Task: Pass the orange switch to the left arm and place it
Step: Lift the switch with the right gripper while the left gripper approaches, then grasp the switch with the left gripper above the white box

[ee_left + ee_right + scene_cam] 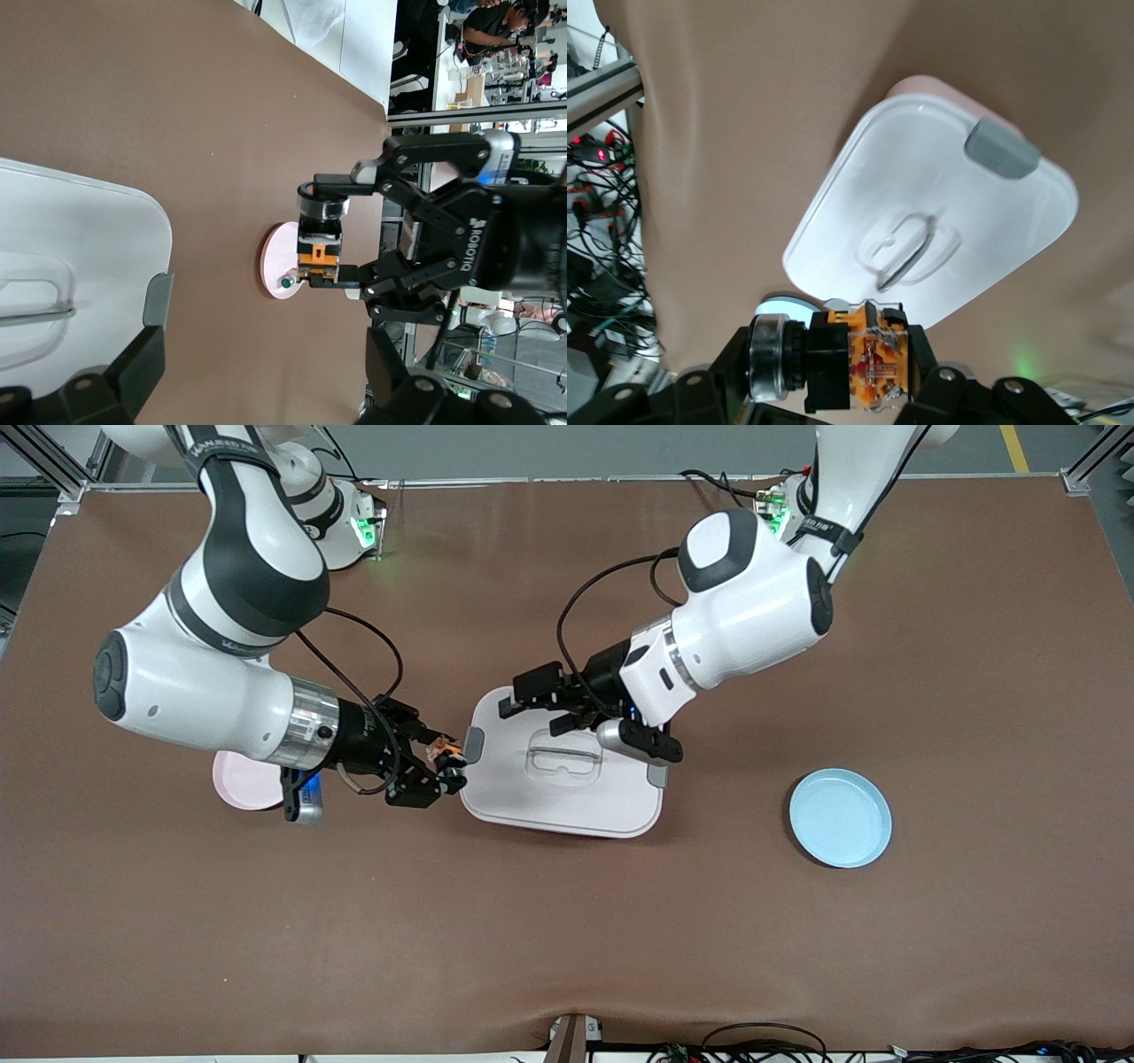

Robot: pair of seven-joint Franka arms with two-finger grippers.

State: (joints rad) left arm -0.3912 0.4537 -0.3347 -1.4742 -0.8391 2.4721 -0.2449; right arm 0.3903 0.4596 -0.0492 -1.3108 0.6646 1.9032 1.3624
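The right gripper's [440, 766] fingers are clamped on the orange switch [446, 755], holding it in the air just beside the grey latch on the box's [567, 797] short edge toward the right arm's end of the table. The left gripper [532, 704] hangs with its fingers spread and empty over the box lid, at the corner nearest the robots' bases.

The handover turns on one line: the switch lies from the left gripper's open fingers out past the box's edge, in the direction they already face, so the box lid sits under that path. In the left wrist view the switch's [319, 239] long axis spans the right gripper's two pads, cap against one and orange body against the other.

A pink plate [241, 781] is largely covered by the right arm; a small green-topped piece on it shows only in the left wrist view. A blue plate [840, 817] sits apart, toward the left arm's end.
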